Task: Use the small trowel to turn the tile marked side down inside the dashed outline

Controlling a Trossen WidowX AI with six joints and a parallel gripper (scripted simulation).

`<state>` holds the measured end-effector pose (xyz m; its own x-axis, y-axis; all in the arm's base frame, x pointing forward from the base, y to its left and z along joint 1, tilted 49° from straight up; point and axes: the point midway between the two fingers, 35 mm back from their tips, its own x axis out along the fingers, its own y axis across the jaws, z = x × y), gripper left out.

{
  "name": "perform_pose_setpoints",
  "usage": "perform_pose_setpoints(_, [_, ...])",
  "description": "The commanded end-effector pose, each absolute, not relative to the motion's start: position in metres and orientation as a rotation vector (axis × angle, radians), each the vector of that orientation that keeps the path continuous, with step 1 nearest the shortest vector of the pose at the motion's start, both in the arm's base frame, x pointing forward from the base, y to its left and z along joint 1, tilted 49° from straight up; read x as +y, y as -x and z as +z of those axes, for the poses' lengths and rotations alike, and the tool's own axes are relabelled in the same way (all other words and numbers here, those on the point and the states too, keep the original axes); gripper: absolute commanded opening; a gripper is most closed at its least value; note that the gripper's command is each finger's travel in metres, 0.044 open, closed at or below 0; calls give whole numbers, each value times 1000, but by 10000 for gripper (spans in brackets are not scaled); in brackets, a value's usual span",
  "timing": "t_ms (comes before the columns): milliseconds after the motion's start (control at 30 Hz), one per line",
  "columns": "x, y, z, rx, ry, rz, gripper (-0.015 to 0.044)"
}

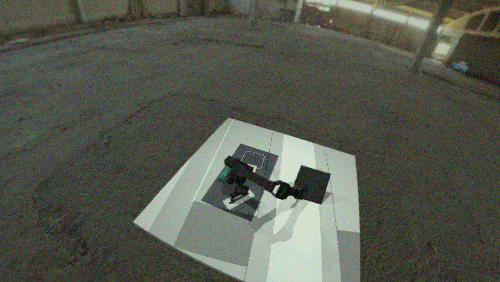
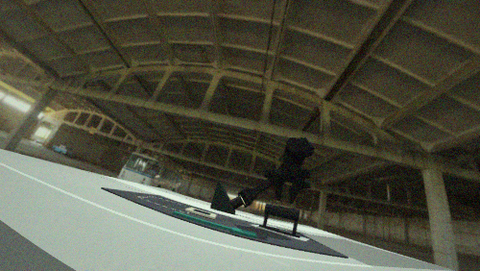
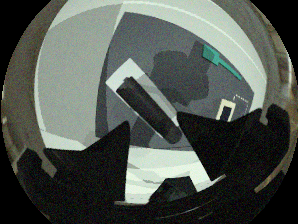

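The trowel has a white flat blade (image 1: 232, 204) and a dark raised handle (image 2: 283, 211) (image 3: 150, 107); it lies on the dark mat (image 1: 219, 197) (image 3: 155, 32). My gripper (image 2: 285, 198) (image 3: 153, 120) is open and empty, just above the handle, with its fingertips apart either side of the handle's near end in the wrist view. The tile (image 2: 192, 209) (image 3: 219, 111), pale-rimmed with a dark centre, lies flat at the dashed outline (image 1: 264, 160) (image 3: 241, 96). In the top view the arm partly hides it. I cannot tell which tile side is marked.
A teal flat tool (image 1: 224, 173) (image 2: 216, 224) (image 3: 211, 54) lies along the mat's edge, beside the tile. A dark square panel (image 1: 314, 185) stands by the arm's base on the pale table (image 1: 295, 250). The arm reaches over the mat and casts shadows.
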<state>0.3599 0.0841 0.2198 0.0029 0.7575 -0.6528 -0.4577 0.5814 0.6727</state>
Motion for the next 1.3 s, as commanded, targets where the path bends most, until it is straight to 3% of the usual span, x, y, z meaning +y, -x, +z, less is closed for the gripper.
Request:
perform_pose_setpoints(0, [84,-359,220,1320,-420,878,270])
perform_pose_setpoints(1267, [79,-358,220,1753,-1413,-133,270])
